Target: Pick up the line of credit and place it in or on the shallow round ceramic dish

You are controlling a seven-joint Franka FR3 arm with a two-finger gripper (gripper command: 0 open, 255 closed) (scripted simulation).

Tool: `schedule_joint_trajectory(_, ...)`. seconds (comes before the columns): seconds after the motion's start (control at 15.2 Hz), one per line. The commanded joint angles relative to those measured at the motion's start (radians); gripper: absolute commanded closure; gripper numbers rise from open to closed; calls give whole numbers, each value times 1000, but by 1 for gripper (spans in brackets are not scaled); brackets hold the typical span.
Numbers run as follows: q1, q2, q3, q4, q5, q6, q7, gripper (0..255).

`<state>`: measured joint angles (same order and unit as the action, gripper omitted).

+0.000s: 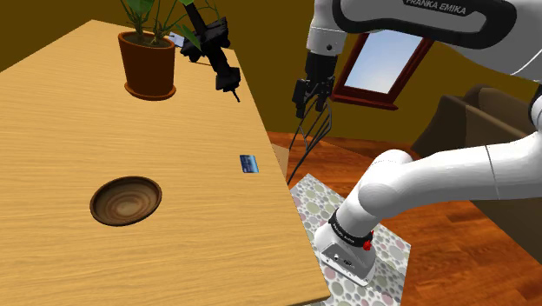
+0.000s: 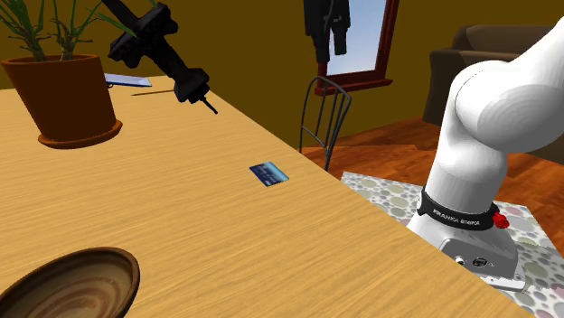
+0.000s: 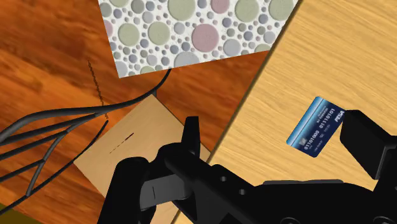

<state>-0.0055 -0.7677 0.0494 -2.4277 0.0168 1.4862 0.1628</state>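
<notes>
So the credit card [image 1: 249, 163] is a blue one with white numbers on it, lying flat on the wooden table [image 1: 52, 130], right up near the table edge on the side where the arm stands. The bowl [image 1: 127, 200] is shallow, round and brown, with ring patterns inside. It sits on the same table, well apart from the card, toward the shoulder view's lower left. The gripper [image 1: 310, 104] is released and has nothing in its grasp. In the wrist view its two fingers [image 3: 362, 143] stand wide apart, and the card shows in the gap between them, closer to one finger, lying on the table and not clasped. In the shoulder view the gripper hangs in the air out past the table edge, above a wire-backed chair [image 1: 308, 143] tucked in beside the table. Further back on the table there's a brown plant pot [image 1: 148, 65] with green leaves, and next to it a black jointed gadget [image 1: 213, 52] that I can't really identify. Under the arm's base is a pale rug [image 1: 313, 200] covered in coloured dots, on a reddish wood floor [image 1: 452, 252].
</notes>
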Motion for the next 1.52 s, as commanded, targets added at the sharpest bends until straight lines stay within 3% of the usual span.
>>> schedule_joint_trajectory(0.0, 0, 0, 0, 0, 0, 0, 0, 0)
schedule_joint_trajectory(1.06, -30, 641, 50, 69, 358, 270, 363, 0)
schedule_joint_trajectory(1.45, -17, 658, 63, 13, 385, 340, 361, 0)
